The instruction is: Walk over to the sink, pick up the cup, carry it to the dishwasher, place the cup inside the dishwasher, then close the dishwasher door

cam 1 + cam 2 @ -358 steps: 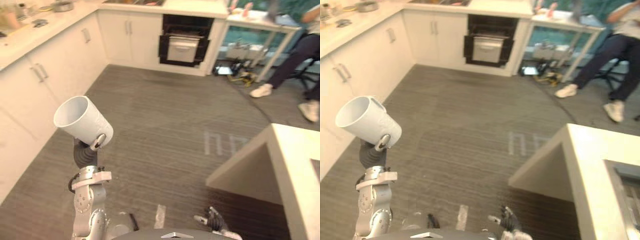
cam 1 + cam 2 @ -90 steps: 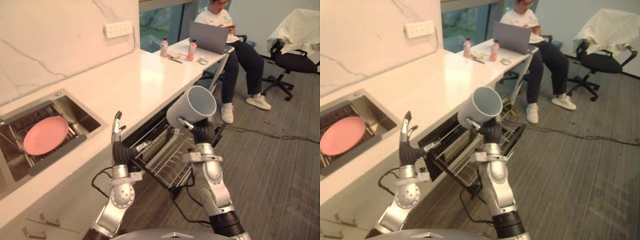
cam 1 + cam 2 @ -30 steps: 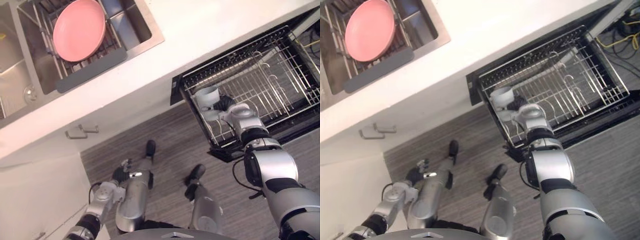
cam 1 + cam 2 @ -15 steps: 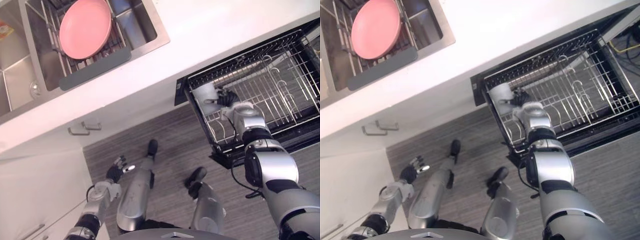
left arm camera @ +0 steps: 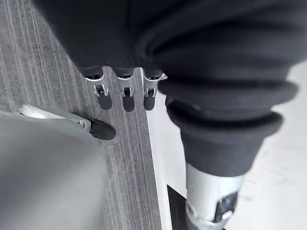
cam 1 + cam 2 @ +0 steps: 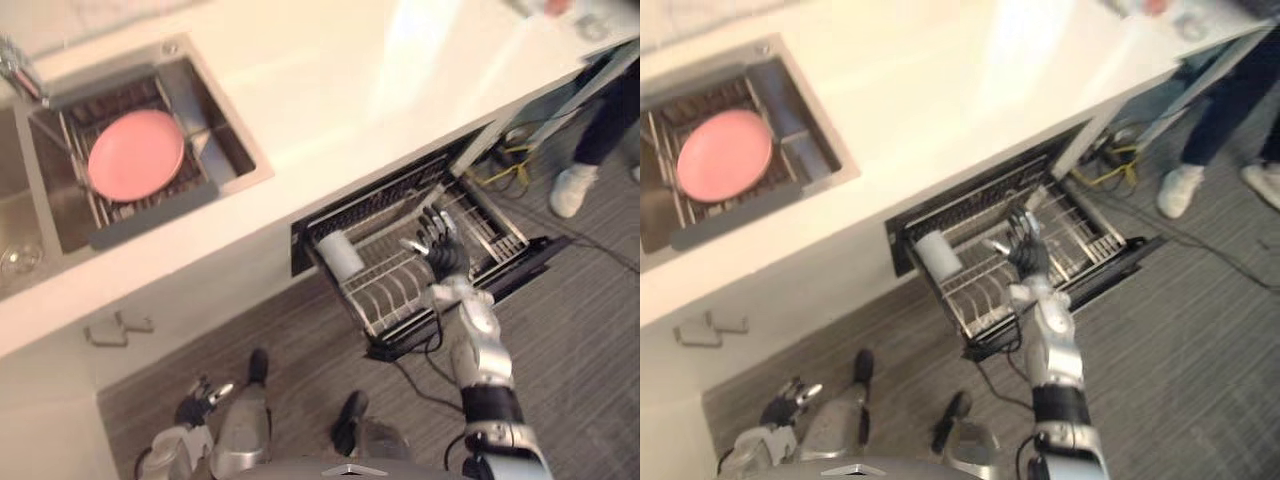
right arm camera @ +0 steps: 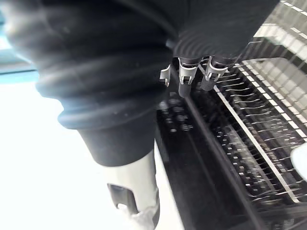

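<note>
— At the left end of the silver wire dishwasher rack (image 6: 392, 290), the white cylindrical cup (image 6: 340, 255) now rests alone; the right hand (image 6: 440, 246) has let go, fingers spread, over the rack's middle.
— Room to close?
— The rack overhangs the black dropped door (image 6: 538, 252); slide it in first. The left hand (image 6: 203, 392) hangs slack, well apart.

- The plain white cylindrical cup (image 6: 341, 254) is unpatterned.
- The wire dishwasher rack (image 6: 385, 292) is silver against black.
- The round plate (image 6: 136, 154) is salmon pink.
- The steel sink (image 6: 232, 150) is dull grey.
- The stone countertop (image 6: 330, 90) is glossy white.
- The carpeted floor (image 6: 590, 340) is grey, finely striped.
</note>
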### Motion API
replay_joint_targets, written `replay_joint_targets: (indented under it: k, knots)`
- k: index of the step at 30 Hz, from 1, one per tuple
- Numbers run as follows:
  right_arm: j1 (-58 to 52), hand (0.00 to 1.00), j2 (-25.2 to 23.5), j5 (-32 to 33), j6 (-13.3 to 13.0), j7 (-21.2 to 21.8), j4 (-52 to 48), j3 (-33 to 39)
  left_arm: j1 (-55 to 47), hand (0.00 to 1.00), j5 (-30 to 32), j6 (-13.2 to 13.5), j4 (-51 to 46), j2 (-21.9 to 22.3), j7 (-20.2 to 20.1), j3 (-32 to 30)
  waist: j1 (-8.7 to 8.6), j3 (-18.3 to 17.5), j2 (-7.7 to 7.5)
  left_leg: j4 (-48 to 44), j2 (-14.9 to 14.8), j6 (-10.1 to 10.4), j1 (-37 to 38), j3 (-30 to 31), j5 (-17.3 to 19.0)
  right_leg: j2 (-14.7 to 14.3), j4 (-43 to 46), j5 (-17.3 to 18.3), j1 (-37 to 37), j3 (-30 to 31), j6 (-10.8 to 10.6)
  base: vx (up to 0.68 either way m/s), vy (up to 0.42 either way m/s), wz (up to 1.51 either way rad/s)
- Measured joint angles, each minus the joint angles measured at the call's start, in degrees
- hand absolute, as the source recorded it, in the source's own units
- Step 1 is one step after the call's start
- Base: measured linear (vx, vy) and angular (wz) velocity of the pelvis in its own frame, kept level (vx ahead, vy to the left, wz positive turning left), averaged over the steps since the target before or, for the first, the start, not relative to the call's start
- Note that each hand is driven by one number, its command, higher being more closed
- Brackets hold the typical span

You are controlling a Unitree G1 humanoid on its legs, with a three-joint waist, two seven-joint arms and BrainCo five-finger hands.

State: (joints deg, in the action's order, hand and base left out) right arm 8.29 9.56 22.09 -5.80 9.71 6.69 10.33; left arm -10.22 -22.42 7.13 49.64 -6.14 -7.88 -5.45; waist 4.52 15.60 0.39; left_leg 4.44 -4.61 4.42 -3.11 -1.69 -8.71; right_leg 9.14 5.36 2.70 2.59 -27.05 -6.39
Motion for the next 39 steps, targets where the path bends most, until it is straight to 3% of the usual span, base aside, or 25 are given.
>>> replay_joint_targets:
  k: [6,10,11,13,15,16,18,20,22,23,24,25,26,27,28,29,30,31,33,34,36,39]
  knots:
    - [-0.53,0.00,-0.68,0.16,-2.82,5.78,-4.17,-1.04,-6.00,0.00,0.17,3.55,3.21,2.14,2.40,-4.11,1.07,-3.66,0.68,0.01,-0.79,0.43,3.49,-0.47,0.72,-1.36,-2.82,-0.85,4.42,0.22,0.34,-0.02,-0.028,-0.05]
    - [0.24,0.00,-0.66,0.37,-2.88,8.74,-6.28,-0.90,-8.89,0.00,1.24,5.37,5.29,2.68,3.92,-7.70,1.86,-5.25,1.33,0.07,-1.14,-0.42,2.15,-0.90,1.31,-1.55,-3.28,-0.87,5.31,-2.34,0.76,-0.07,-0.014,0.26]
    - [0.70,0.00,-0.60,0.43,-2.88,8.96,-6.30,-0.86,-9.30,0.00,1.26,5.36,5.43,2.97,3.91,-8.68,1.79,-5.44,1.36,0.27,-1.62,-1.63,2.07,-3.89,2.06,-1.46,-3.37,-1.17,5.50,-3.37,0.60,-0.07,-0.012,0.69]
    - [1.20,0.00,0.62,0.88,-2.93,8.56,-8.44,1.76,-9.18,0.00,2.82,5.37,5.69,3.43,3.84,-12.26,0.06,-5.84,0.94,-4.48,-3.87,-10.23,0.26,-18.91,6.52,-1.13,-7.80,-3.90,9.32,-11.58,0.72,0.01,-0.021,1.26]
    - [1.51,0.00,2.68,1.17,-3.01,7.75,-9.51,4.91,-9.06,0.00,6.28,5.37,6.27,3.79,3.97,-12.95,-0.89,-5.91,1.89,-7.42,-5.77,-11.66,0.06,-26.53,6.98,-0.99,-8.87,-3.92,12.26,-16.24,-0.07,0.04,0.048,1.29]
    - [1.44,0.00,3.30,1.22,-3.04,7.04,-9.81,5.99,-9.30,0.00,7.43,5.37,6.27,4.14,4.15,-12.96,-1.24,-6.02,2.36,-7.44,-5.96,-11.56,0.34,-27.47,6.31,-0.83,-8.58,-3.52,12.95,-17.82,-0.62,0.02,0.091,1.33]
    - [0.84,0.00,4.93,2.62,-3.79,5.14,-10.66,10.28,-10.18,0.00,11.21,5.34,6.28,6.59,5.05,-12.22,-1.90,-7.11,4.13,-2.47,-4.44,-6.32,2.53,-26.80,1.90,-0.24,-7.55,-2.06,15.53,-22.50,-1.73,0.03,0.120,1.09]
    - [0.26,0.00,4.59,3.50,-4.80,4.04,-10.82,12.28,-10.46,0.00,12.98,5.32,6.32,7.61,5.22,-11.50,-2.62,-7.38,4.03,0.46,-2.43,-4.86,3.86,-27.08,2.21,1.37,-8.21,-1.91,16.97,-25.27,-2.49,0.04,0.195,0.67]
    - [-0.55,0.00,4.36,3.52,-5.05,3.84,-10.95,12.71,-10.54,0.00,13.84,5.33,6.46,7.43,5.52,-11.23,-2.50,-7.53,3.82,0.11,-1.39,-5.27,4.77,-27.79,1.61,3.45,-6.64,-1.39,16.89,-25.38,-3.78,0.06,0.220,0.24]
    - [-1.66,0.00,4.27,4.23,-5.04,3.81,-11.66,12.90,-10.24,0.00,14.21,5.29,6.61,7.03,5.59,-10.25,-3.04,-7.65,4.01,0.12,-1.11,-5.04,4.94,-27.64,-0.71,5.19,-2.54,0.05,16.21,-25.43,-4.34,0.13,0.199,0.10]
    - [-3.16,0.00,3.25,5.23,-5.04,3.77,-12.80,12.92,-9.51,0.00,14.22,5.24,7.19,6.13,5.70,-9.80,-3.17,-8.07,2.63,0.11,0.35,-5.89,4.96,-27.54,-0.33,9.09,3.25,1.95,14.61,-25.13,-4.37,0.15,0.207,0.14]
    - [-3.51,0.00,2.76,5.53,-5.08,3.79,-13.11,12.93,-9.52,0.00,14.22,5.16,7.38,5.70,5.68,-9.68,-3.50,-8.28,1.93,0.11,1.21,-6.43,4.84,-27.45,0.41,10.82,6.40,2.30,13.79,-24.96,-4.32,0.18,0.185,0.17]
    - [-3.49,0.00,2.43,5.73,-5.08,3.78,-13.08,12.95,-8.22,0.00,14.23,4.77,7.98,5.38,5.36,-9.34,-4.45,-8.23,1.73,0.10,1.91,-7.15,4.73,-26.80,1.13,14.20,14.50,1.93,11.41,-23.56,-2.09,0.17,0.185,0.29]
    - [-3.49,0.00,1.73,5.72,-5.09,3.74,-13.03,12.86,-7.31,0.00,14.37,4.70,8.02,4.38,4.60,-7.83,-4.90,-8.18,1.67,0.09,2.20,-7.90,4.94,-26.13,1.75,17.30,23.13,0.43,7.53,-20.15,5.52,0.19,0.217,0.32]
    - [-3.51,0.00,1.15,5.75,-5.14,3.75,-12.99,12.67,-6.72,0.00,14.74,4.68,7.93,4.06,3.99,-6.54,-5.06,-8.03,1.63,0.10,1.97,-8.03,5.60,-25.52,2.42,18.09,28.03,-0.97,4.82,-15.04,8.82,0.15,0.177,0.37]
    - [-3.55,0.00,-0.15,5.75,-5.27,3.81,-13.04,12.22,-6.10,0.00,14.79,4.62,7.75,3.02,3.72,-5.51,-5.47,-7.58,1.28,0.11,1.75,-7.72,6.63,-24.60,2.94,15.98,29.32,1.48,3.37,-8.08,5.22,0.15,0.102,0.53]
    - [-3.70,0.00,-1.89,6.29,-5.38,3.44,-13.18,11.18,-5.69,0.00,14.69,4.26,7.55,1.66,3.32,-5.16,-5.95,-6.78,-0.14,0.44,1.76,-7.37,7.31,-23.18,3.36,11.76,26.93,4.82,2.55,-1.84,0.17,0.14,0.017,0.64]
    - [-3.83,0.00,-3.07,7.53,-5.38,2.20,-14.64,10.15,-5.26,0.00,14.53,3.89,7.57,-0.07,2.38,-4.73,-5.70,-6.86,-2.59,0.45,2.26,-7.27,7.64,-22.46,3.45,7.88,21.62,6.21,2.16,0.92,-1.39,0.15,-0.024,0.52]
    - [-3.67,0.00,-3.47,8.57,-5.56,1.55,-16.63,9.98,-5.01,0.00,14.02,3.09,7.65,-1.25,1.78,-4.53,-4.82,-6.74,-4.52,0.45,3.28,-7.07,8.14,-22.34,3.51,5.49,15.48,5.68,2.07,1.15,-0.55,0.10,-0.063,0.14]
    - [-3.37,0.00,-2.92,10.02,-7.21,1.39,-18.20,10.04,-5.30,0.00,13.65,2.85,7.76,-1.78,0.04,-4.40,-4.25,-7.03,-5.42,0.44,4.82,-7.18,8.62,-22.82,3.98,4.69,10.83,5.30,1.74,0.56,0.85,0.07,-0.050,-0.05]
    - [-3.59,0.00,-2.20,10.37,-9.28,0.87,-18.47,10.23,-5.85,0.00,13.59,2.98,7.39,-1.63,-3.23,-3.10,-4.40,-7.29,-4.44,0.44,4.94,-7.16,9.30,-23.23,4.47,3.98,8.13,4.16,3.12,1.57,0.56,0.09,0.010,-0.16]
    - [-3.80,0.00,-1.47,12.84,-9.61,-0.36,-18.48,11.32,-5.86,0.00,13.64,3.39,7.10,-1.51,-8.04,-0.22,-6.00,-7.17,-1.72,0.48,4.77,-7.03,9.38,-23.40,4.89,2.39,2.03,1.60,5.43,1.99,0.78,0.05,0.023,-0.11]
